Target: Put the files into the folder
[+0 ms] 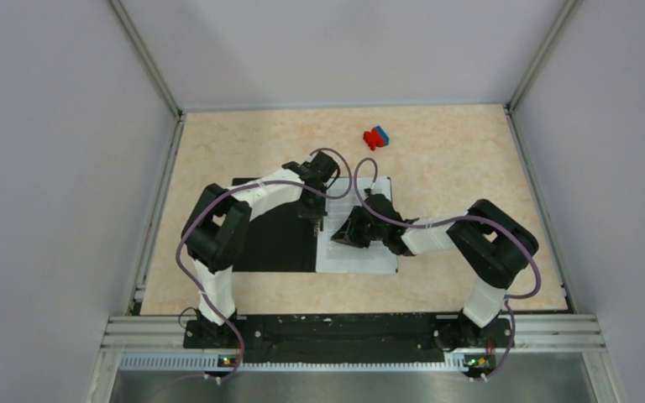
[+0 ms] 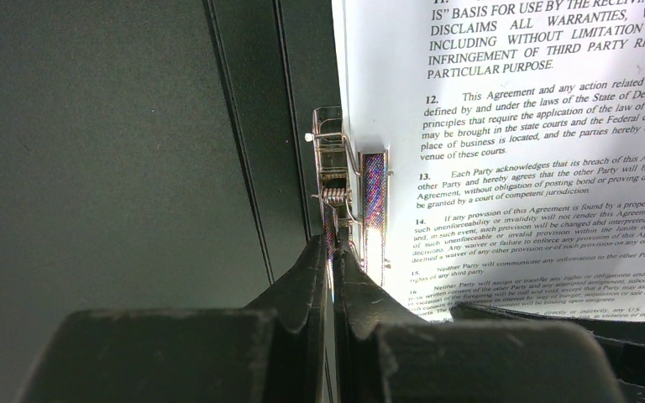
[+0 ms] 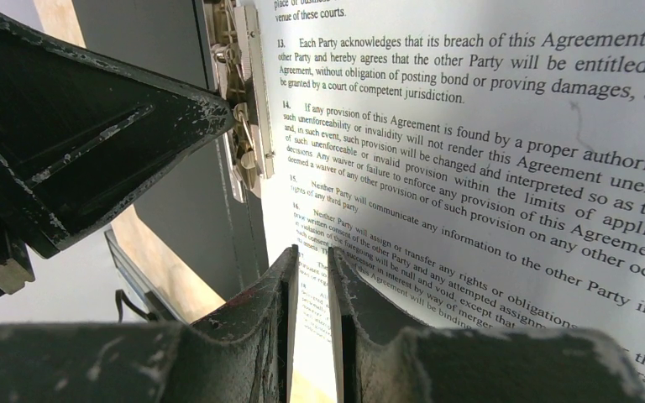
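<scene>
We see the folder (image 1: pixel 273 248) lying open on the counter (image 1: pixel 470 168), black inside up, with the files (image 1: pixel 369 256) on its right half. Our left hand (image 2: pixel 333 260) is pressed together on the lever of the spring clip (image 2: pixel 344 180). Our right hand (image 3: pixel 311 277) is part open at an edge of the files. The paper looks light and floppy, best held by an edge. Whether the clip grips the sheets is hidden.
</scene>
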You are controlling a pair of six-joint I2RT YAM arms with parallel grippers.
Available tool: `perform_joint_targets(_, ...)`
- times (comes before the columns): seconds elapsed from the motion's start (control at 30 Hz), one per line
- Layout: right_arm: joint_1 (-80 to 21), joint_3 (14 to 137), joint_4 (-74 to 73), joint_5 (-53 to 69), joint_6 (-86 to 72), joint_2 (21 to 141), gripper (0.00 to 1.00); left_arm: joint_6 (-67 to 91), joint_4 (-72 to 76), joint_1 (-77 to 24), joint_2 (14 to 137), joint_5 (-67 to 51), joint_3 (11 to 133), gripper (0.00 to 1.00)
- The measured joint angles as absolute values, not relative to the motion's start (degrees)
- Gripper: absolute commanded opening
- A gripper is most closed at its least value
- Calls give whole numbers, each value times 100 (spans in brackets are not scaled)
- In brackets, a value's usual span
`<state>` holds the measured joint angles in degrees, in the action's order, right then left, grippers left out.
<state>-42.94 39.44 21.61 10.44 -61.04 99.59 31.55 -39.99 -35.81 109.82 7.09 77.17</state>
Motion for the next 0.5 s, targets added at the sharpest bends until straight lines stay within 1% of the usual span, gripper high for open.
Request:
perform_joint_targets(0.33,-4294,3955,2143,1063,-6040,9959,22,3114,-4125,-3579,10982,716,7815,14)
perform_joint_targets(0.5,-4294,3990,2095,1063,-5981,9946,23,3087,-4169,-3579,10967,718,8051,15)
